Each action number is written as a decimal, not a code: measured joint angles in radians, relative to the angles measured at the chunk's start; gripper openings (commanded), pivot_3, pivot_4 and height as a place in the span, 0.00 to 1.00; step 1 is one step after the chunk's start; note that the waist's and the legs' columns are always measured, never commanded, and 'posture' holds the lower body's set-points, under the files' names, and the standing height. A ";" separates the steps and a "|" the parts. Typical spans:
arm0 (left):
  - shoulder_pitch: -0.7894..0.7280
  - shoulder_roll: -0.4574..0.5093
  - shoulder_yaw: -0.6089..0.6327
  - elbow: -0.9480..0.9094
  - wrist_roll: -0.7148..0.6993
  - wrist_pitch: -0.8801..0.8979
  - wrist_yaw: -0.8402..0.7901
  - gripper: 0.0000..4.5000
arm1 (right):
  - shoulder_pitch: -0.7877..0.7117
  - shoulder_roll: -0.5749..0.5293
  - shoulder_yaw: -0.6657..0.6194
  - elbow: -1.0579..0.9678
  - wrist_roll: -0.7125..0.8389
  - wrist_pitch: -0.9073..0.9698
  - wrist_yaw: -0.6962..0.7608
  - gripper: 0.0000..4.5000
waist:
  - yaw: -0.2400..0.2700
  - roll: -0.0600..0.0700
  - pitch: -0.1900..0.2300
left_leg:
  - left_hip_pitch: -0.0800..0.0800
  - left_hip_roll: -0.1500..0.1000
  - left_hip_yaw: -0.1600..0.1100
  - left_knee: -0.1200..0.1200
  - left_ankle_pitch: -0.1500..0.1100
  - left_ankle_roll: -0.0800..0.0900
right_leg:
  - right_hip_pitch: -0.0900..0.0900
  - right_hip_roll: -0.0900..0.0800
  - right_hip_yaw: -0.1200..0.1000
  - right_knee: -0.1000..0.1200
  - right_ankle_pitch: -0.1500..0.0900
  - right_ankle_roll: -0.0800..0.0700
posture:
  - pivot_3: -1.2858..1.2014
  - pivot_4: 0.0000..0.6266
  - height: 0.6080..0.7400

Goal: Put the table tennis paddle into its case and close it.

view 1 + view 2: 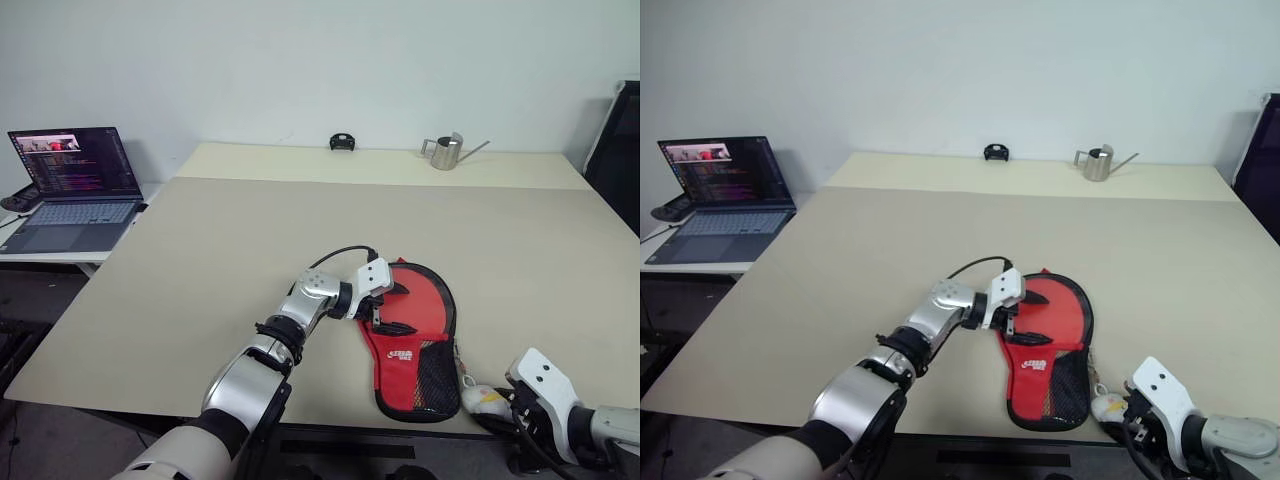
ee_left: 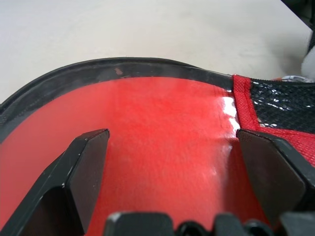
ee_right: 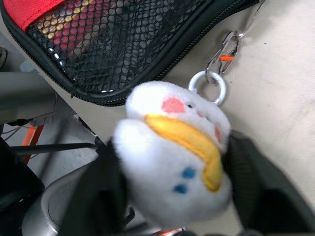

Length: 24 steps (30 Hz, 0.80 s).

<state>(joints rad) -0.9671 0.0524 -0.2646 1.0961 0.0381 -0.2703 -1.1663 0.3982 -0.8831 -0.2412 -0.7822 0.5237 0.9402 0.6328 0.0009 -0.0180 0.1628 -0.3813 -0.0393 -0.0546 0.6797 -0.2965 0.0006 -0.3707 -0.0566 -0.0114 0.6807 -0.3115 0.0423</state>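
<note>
The right gripper point(image 3: 172, 167) is clamped on a white plush charm point(image 3: 174, 152) ringed to the zip pull of the paddle-shaped red fabric case point(image 1: 412, 340) at the table's point(image 1: 200, 240) near edge. The left gripper point(image 2: 172, 162), spread wide, presses the glossy red paddle point(image 2: 157, 137) inside (closing stage, I judge). Next: draw the zip around.

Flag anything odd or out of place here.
The right gripper is closed on a plush charm clipped to the case, not the zipper. The case's handle end sits at the table edge.
</note>
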 measured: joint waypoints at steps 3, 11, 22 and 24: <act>-0.007 -0.008 0.000 0.015 0.002 0.000 -0.001 1.00 | -0.041 0.000 -0.016 0.008 0.013 0.009 0.012 0.18 | 0.000 0.000 0.000 | 0.001 0.000 0.000 0.000 0.000 0.000 | 0.001 0.000 0.000 0.000 0.000 0.001 | 0.52 0.24 1.00; -0.016 -0.016 0.013 0.040 0.003 0.031 -0.009 1.00 | -0.264 -0.076 -0.107 0.133 0.059 0.037 0.061 0.10 | 0.000 -0.001 -0.002 | 0.001 0.000 -0.001 0.000 0.000 0.000 | 0.002 0.000 0.000 0.000 0.001 0.001 | 0.52 0.24 1.00; -0.017 -0.021 0.015 0.045 0.005 0.049 -0.024 1.00 | -0.399 -0.226 -0.064 0.239 0.081 0.033 0.231 0.10 | 0.002 0.000 -0.002 | 0.000 0.000 -0.001 0.000 0.000 0.000 | 0.001 -0.001 0.000 -0.002 0.001 0.001 | 0.52 0.24 1.00; -0.019 -0.026 0.015 0.047 0.007 0.050 -0.024 1.00 | -0.341 -0.250 -0.089 0.201 0.096 0.039 0.270 0.10 | 0.006 0.000 -0.002 | 0.000 0.000 -0.001 0.000 0.000 0.000 | 0.001 -0.001 0.000 -0.002 0.001 0.001 | 0.52 0.24 1.00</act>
<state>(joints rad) -0.9857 0.0265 -0.2495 1.1433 0.0454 -0.2206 -1.1904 0.0577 -1.1327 -0.3304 -0.5809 0.6197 0.9791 0.9026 0.0065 -0.0184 0.1607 -0.3812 -0.0392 -0.0553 0.6796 -0.2967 0.0009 -0.3693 -0.0571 -0.0119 0.6790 -0.3109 0.0431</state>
